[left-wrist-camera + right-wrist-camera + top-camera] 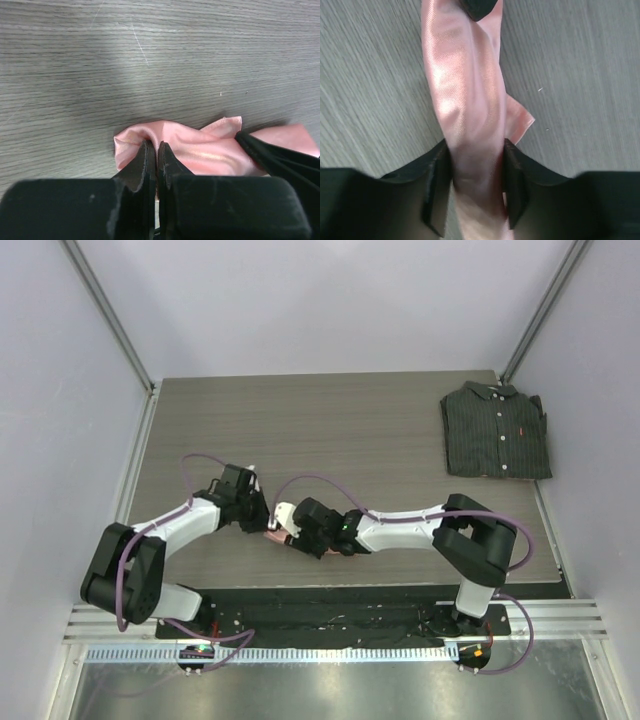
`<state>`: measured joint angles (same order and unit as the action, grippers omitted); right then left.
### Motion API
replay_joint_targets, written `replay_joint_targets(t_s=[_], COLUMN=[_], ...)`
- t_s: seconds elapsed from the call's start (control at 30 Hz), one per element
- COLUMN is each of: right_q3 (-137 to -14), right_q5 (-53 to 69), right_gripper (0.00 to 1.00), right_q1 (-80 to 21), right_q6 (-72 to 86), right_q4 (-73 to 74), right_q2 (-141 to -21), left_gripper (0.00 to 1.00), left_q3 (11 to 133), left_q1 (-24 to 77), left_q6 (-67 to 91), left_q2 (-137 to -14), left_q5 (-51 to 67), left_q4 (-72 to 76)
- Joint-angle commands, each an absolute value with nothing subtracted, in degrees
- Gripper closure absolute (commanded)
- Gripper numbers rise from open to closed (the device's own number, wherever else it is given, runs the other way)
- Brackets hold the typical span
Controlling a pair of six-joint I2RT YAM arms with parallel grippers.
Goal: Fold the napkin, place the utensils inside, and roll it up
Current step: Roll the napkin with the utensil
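The left jaws are pressed almost together, with only a thin fold of the napkin (200, 150) pinched between their tips at one bunched end of the cloth. The right jaws are set narrowly apart and clamp the same napkin across its width, the pink satin filling the whole gap between them. From the right jaws the cloth runs straight ahead as a tight, narrow band, and at its far end a black fingertip (477, 6) of the left arm (180, 522) comes down on it. A small loose corner pokes out to one side partway along. So the bundle's long axis lies along the line that joins the two pairs of jaws, running left to right across the near part of the worktop (330, 430). The left arm holds one end and the right grips the cloth partway along, and neither is nearer than the other. The top view shows only a sliver of pink between the two wrists, which sit close together. No fork shows in any view, and I cannot tell whether it lies inside the folds. As I judge it, any further rolling or setting down must be done by both arms together along that shared axis, since the left's thin pinch looks like the grip more likely to slip. A dark striped shirt (495, 430) lies folded well apart at the far right corner.
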<state>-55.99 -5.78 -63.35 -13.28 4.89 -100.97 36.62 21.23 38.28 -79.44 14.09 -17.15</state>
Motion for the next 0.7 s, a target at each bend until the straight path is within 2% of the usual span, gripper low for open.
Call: replay_joint_targets(t_s=[0.0,0.07,0.1,0.2,0.33,0.67], right_q3=[-57.5,-57.2,-57.1,-57.1,-57.6,-61.0], right_q5=[0.7,6.9,8.8,16.6,27.3,47.5], right_gripper=[0.59,0.65,0.66,0.69,0.70,0.70], right_q1=[-61.3,-60.5,-59.5,-56.8,-52.8,-44.3], right_q6=[-11.8,-10.1,-9.4,-7.0,-4.1,1.1], right_q4=[7.9,9.0,9.4,10.5,10.8,10.7], right_q2=[-101.4,-101.3,-101.3,-101.9,-103.7,-112.1], left_gripper=[0.79,0.64,0.47,0.23,0.19,0.22], left_q3=[38.7,38.9,39.1,39.1,37.7,29.0], left_q1=[21.0,21.0,20.9,20.9,20.9,20.9], left_q6=[37.1,37.1,37.1,37.1,37.4,38.7], left_q2=[-78.9,-77.3,-76.5,-73.2,-69.6,-60.1], left_q5=[15.1,13.1,12.2,7.1,3.3,8.9], left_q4=[-18.3,-18.5,-18.7,-20.2,-20.9,-10.6])
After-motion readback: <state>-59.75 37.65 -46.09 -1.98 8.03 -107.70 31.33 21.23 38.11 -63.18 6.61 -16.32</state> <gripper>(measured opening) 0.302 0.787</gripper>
